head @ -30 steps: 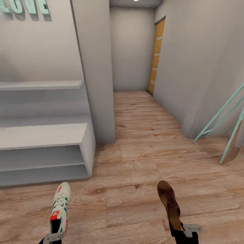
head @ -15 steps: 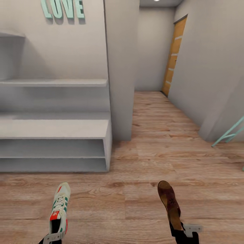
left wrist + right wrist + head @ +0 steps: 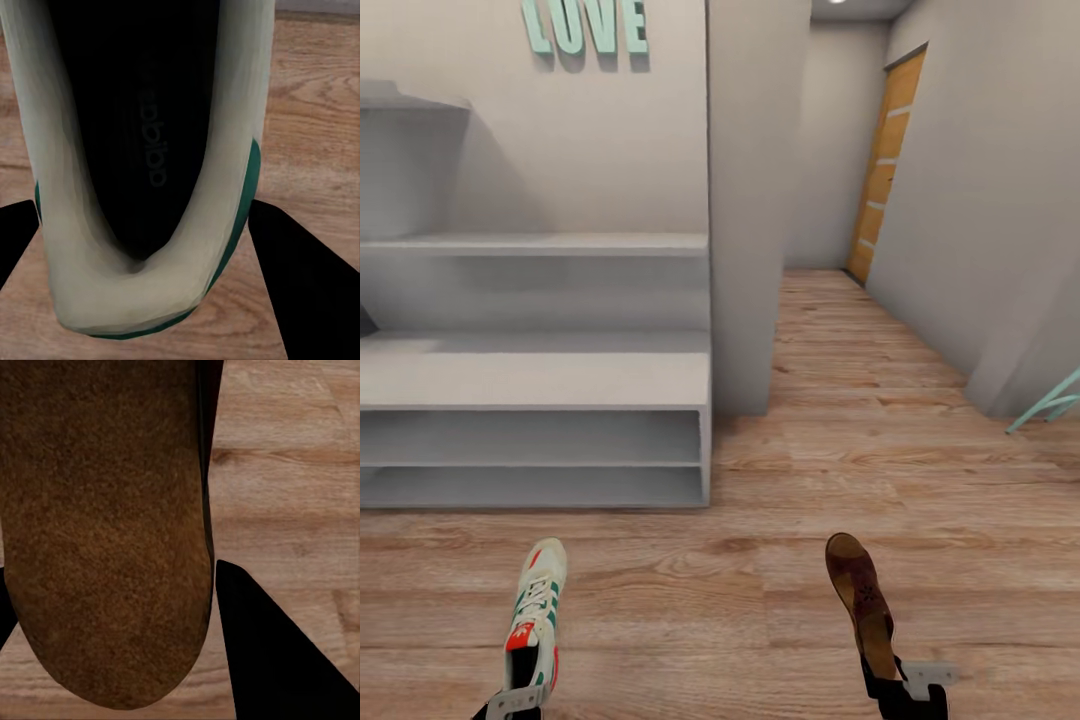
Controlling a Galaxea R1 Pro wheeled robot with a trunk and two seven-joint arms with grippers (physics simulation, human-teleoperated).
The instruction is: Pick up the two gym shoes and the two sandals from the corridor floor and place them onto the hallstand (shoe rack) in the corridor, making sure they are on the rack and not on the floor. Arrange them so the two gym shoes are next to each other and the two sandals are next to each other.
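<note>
My left gripper (image 3: 518,697) is shut on the heel of a white gym shoe (image 3: 537,612) with green stripes, toe pointing forward above the corridor floor (image 3: 760,600). The left wrist view looks into that gym shoe (image 3: 142,150) between the dark fingers (image 3: 307,285). A brown sandal (image 3: 860,600) is held at its heel by my right gripper (image 3: 905,685), which is shut on it. Its brown sole (image 3: 105,525) shows in the right wrist view beside one finger (image 3: 277,652). The white-grey hallstand (image 3: 530,380) stands ahead on the left, its top and both shelf levels bare.
Thin wall shelves (image 3: 540,243) and green LOVE letters (image 3: 585,27) hang above the rack. A grey wall pillar (image 3: 755,200) stands right of it. The corridor runs on to an orange door (image 3: 885,165). A mint frame (image 3: 1050,405) leans at the right edge.
The whole view has swung left, bringing more of the hallstand into the picture. Both grippers keep their shoes in the same place in the frame.
</note>
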